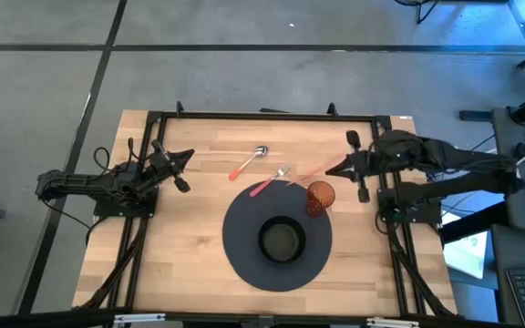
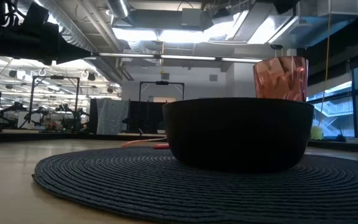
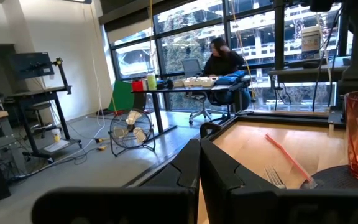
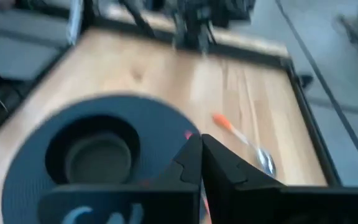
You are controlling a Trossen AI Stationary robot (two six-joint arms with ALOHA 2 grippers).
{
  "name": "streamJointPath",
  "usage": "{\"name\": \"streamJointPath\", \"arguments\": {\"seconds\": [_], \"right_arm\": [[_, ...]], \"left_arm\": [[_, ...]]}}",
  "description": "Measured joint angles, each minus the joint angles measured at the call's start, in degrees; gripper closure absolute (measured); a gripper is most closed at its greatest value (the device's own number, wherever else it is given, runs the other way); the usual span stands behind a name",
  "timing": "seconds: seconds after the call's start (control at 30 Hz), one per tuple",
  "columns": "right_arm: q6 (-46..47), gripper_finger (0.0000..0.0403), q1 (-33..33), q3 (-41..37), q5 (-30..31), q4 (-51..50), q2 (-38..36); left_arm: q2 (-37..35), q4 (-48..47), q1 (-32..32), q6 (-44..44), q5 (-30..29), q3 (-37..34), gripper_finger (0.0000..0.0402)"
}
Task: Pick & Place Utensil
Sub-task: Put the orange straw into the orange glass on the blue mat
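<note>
High view gives you 2 grippers, both with fingers pressed together and holding nothing. Your right gripper (image 1: pixel 333 169) sits at the surface's (image 1: pixel 190 246) right edge, near the end of a thin pink straw. The fork lies tilted across the far rim of the round dark mat (image 1: pixel 244 246), just beside the pink cup (image 1: pixel 321 194). A spoon (image 1: pixel 250 161) with an orange handle lies off the mat, farther back. A dark bowl (image 1: pixel 280 240) sits mid-mat. Your left gripper (image 1: pixel 188 156) waits at the left edge.
</note>
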Motion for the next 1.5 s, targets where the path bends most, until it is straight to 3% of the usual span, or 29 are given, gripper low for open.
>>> {"name": "streamJointPath", "arguments": {"seconds": [0.13, 0.57, 0.97, 1.33, 1.5], "right_arm": [[0.1, 0.0396, -6.8, -4.1, -8.5, 3.7, -1.2], [0.2, 0.04, -20.3, -13.0, -24.5, 17.1, -2.1], [1.0, 0.04, -25.7, -16.4, -26.5, 19.6, -2.1], [1.9, 0.04, -26.1, -16.4, -28.7, 20.5, -2.1], [3.5, 0.04, -26.0, -16.4, -20.7, 19.2, -2.1]], "left_arm": [[0.0, 0.0, 0.0, 0.1, 0.0, 0.0, 0.0398], [0.0, -0.3, 0.0, 0.2, 0.0, 0.0, 0.0398], [0.0, -0.3, 0.0, 0.2, 0.0, 0.0, 0.0398], [0.0, -0.3, 0.0, 0.2, 0.0, 0.0, 0.0398], [0.0, -0.3, 0.0, 0.2, 0.0, 0.0, 0.0398]]}}
